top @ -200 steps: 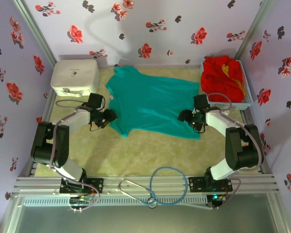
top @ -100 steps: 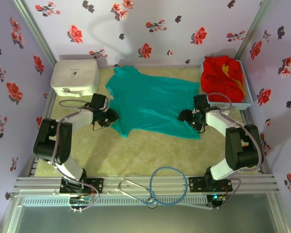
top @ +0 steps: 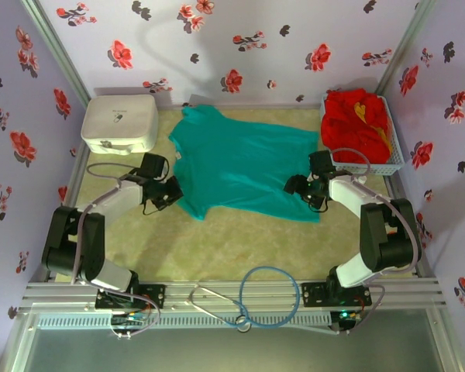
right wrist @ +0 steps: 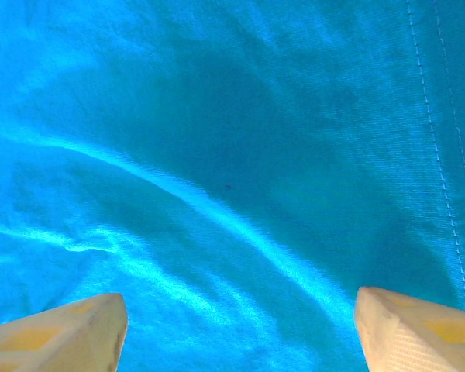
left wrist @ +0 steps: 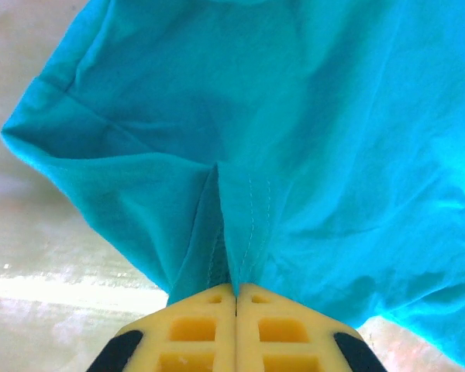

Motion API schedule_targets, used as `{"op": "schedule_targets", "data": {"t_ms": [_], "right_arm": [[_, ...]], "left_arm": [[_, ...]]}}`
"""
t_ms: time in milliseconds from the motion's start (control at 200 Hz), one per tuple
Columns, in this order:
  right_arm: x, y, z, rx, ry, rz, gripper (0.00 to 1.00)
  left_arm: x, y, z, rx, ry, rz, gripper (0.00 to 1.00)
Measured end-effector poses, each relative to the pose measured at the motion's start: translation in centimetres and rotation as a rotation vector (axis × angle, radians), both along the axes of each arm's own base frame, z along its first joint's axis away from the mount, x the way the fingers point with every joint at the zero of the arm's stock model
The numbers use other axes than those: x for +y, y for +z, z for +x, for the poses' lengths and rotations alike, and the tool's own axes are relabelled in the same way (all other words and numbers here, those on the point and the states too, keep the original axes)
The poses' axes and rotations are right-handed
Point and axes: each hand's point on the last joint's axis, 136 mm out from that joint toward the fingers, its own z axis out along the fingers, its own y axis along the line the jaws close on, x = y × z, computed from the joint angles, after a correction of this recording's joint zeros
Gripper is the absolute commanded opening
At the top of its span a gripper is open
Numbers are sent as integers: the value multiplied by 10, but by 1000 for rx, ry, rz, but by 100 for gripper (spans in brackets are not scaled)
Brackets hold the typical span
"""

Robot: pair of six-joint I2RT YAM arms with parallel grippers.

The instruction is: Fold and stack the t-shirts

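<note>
One teal tee point(top: 244, 163) lies spread flat in the middle of the table point(top: 217, 240). At its left edge the left gripper point(left wrist: 236, 288) has its jaws pressed together on a pinched-up ridge of the teal cloth. At the tee's right edge the right gripper point(right wrist: 239, 301) sits low over the fabric with its jaws wide apart and nothing between them. Red tees point(top: 355, 116), one with a yellow mark, are heaped in a basket point(top: 395, 161) at the back right corner. A white box point(top: 120, 124) stands at the back left, just beside the tee. A blue stethoscope point(top: 267, 291) loops over the front rail.
</note>
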Motion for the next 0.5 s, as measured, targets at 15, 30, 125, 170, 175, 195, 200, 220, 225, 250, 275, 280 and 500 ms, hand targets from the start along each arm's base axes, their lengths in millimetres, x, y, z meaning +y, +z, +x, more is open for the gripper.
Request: {"op": "schedule_targets", "data": {"t_ms": [15, 30, 125, 170, 175, 195, 200, 220, 225, 250, 275, 280, 500], "right_arm": [[0, 0, 0, 0, 0, 0, 77], [0, 0, 0, 0, 0, 0, 77], [0, 0, 0, 0, 0, 0, 77], [0, 0, 0, 0, 0, -1, 77], [0, 0, 0, 0, 0, 0, 77], [0, 0, 0, 0, 0, 0, 78], [0, 0, 0, 0, 0, 0, 77], [0, 0, 0, 0, 0, 0, 78], [0, 0, 0, 0, 0, 0, 78], [0, 0, 0, 0, 0, -1, 77], [0, 0, 0, 0, 0, -1, 78], [0, 0, 0, 0, -1, -1, 78], [-2, -9, -2, 27, -5, -15, 77]], "left_arm": [[0, 1, -1, 2, -1, 2, 0], [1, 1, -3, 5, -1, 4, 0], [2, 9, -13, 9, -4, 12, 0], [3, 15, -19, 5, -4, 13, 0], [3, 16, -20, 3, -4, 13, 0], [3, 18, -22, -1, -3, 12, 0], [3, 19, -23, -2, -3, 13, 0], [3, 22, -26, -4, -2, 10, 0], [3, 23, -27, -7, -1, 9, 0], [3, 25, -31, -10, 4, 7, 0], [4, 27, -36, -13, 7, 7, 0], [4, 27, -37, -12, 7, 7, 0], [7, 20, -100, 24, 57, -7, 0]]}}
